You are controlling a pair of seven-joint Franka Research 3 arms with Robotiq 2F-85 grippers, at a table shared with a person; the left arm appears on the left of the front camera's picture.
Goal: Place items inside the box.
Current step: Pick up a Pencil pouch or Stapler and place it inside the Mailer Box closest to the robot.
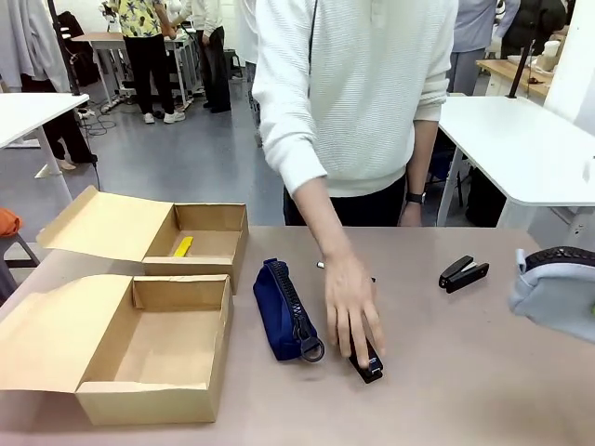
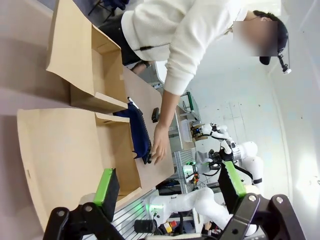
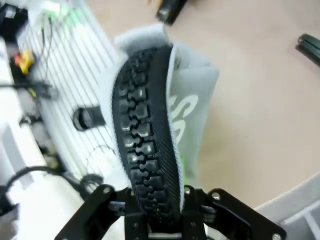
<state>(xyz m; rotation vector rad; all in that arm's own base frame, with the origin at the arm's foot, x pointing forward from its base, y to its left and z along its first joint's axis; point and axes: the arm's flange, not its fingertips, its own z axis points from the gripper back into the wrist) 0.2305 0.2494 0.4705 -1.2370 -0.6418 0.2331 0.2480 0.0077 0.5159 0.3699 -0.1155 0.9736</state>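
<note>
- Right gripper [image 3: 159, 212]: clamped on grey fabric pencil case [image 1: 556, 290] with black zipper, raised at the beige table's [image 1: 465, 372] right edge.
- Left gripper [image 2: 169, 182]: fingers apart, over the table's left edge.
- Navy fabric case [image 1: 284, 311]: lying mid-table.

Cutter [image 1: 183, 246] in far box [image 1: 212, 218] (left side), case [image 1: 288, 311] centre, stapler [image 1: 463, 273] right

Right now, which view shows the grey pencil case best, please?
The right wrist view: the grey pencil case sits close up, its zipper end clamped in the right gripper. The front view shows part of it, cut off at the right edge.
</note>
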